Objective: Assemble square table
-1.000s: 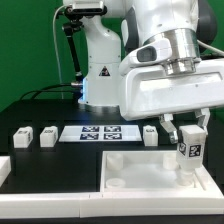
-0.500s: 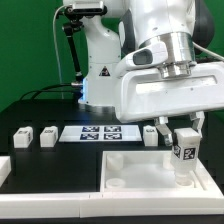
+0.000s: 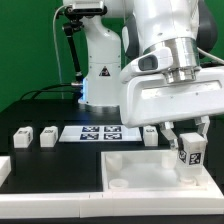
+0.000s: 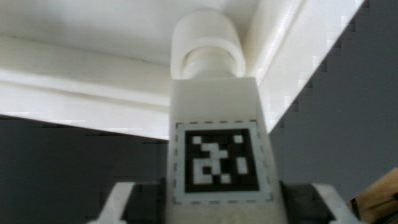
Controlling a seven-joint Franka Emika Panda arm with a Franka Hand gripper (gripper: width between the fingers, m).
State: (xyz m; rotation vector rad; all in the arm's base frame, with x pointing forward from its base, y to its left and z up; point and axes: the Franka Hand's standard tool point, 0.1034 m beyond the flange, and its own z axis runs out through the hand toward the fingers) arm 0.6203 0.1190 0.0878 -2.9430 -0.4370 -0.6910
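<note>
The white square slab [image 3: 145, 172] lies at the front of the black table, with a round socket [image 3: 117, 183] showing near its front corner on the exterior view's left. My gripper [image 3: 188, 150] is shut on a white peg leg [image 3: 187, 156] with a black-white tag and holds it upright over the slab's corner on the exterior view's right. In the wrist view the leg [image 4: 217, 140] runs between the fingers, its narrow end in the slab's round corner socket. Three more legs [image 3: 22, 135] [image 3: 46, 134] [image 3: 150, 134] lie behind the slab.
The marker board [image 3: 96, 132] lies flat behind the slab. The robot base [image 3: 98, 60] stands at the back. A white border rail [image 3: 4, 168] sits at the exterior view's left edge. The arm's big white housing [image 3: 165, 95] hangs over the slab.
The gripper and the held leg have moved slightly down. The loose legs have not moved; the slab has shifted slightly to the exterior view's right.
</note>
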